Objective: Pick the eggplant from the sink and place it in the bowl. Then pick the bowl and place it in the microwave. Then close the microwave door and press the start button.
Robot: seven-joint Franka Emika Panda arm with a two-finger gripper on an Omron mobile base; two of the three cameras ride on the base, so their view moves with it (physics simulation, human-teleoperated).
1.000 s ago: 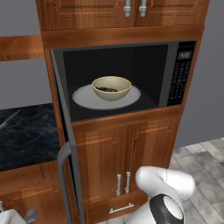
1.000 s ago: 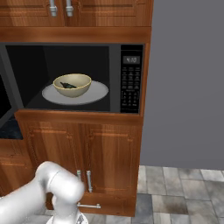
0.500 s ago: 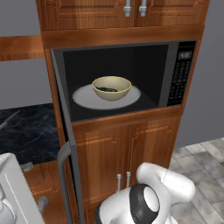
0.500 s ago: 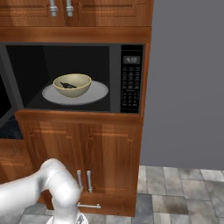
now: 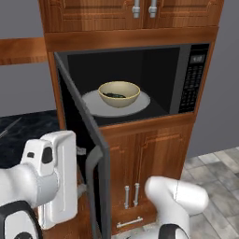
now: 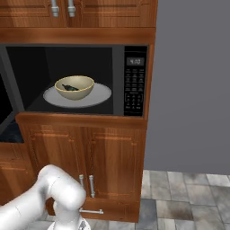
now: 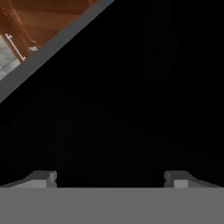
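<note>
The bowl (image 5: 119,93) is pale yellow-tan, with the very dark eggplant (image 6: 70,88) in it, on a white plate (image 5: 140,103). The microwave (image 6: 117,77) has a grey frame, black cavity and black keypad (image 6: 135,83). Reddish-brown wooden cabinets (image 6: 112,161) carry silver handles; the floor (image 6: 188,197) is mottled grey tile.

Bowl (image 5: 119,93) on white plate (image 5: 91,104) inside microwave (image 5: 186,79)

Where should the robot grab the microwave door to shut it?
Probably the long upright handle on the microwave door. The door stands swung open, its free edge toward the robot, so the open gripper could close across the bar from the door's outer side.
</note>
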